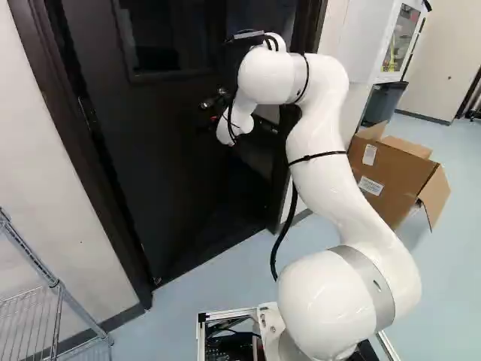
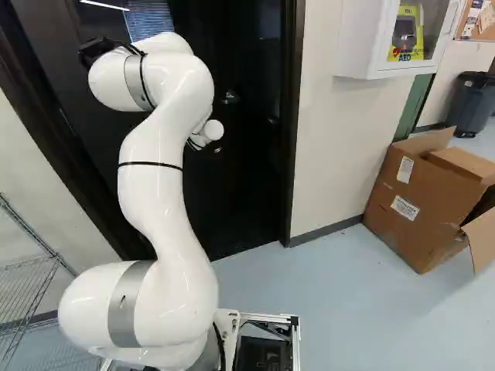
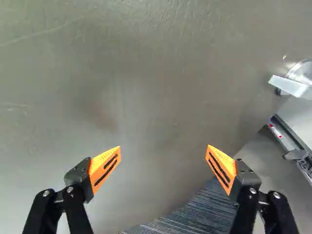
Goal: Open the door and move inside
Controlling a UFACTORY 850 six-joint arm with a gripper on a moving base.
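The door, on the far side of the arm, seems partly open, so the step in hand is probably the pushing, and the next move needs steady pressure inward, while the jaws stand wide apart, holding nothing, though their touching it I cannot tell.

I read "AED" on the white cabinet, seemingly on its window; labels on the cardboard box were too small to read.
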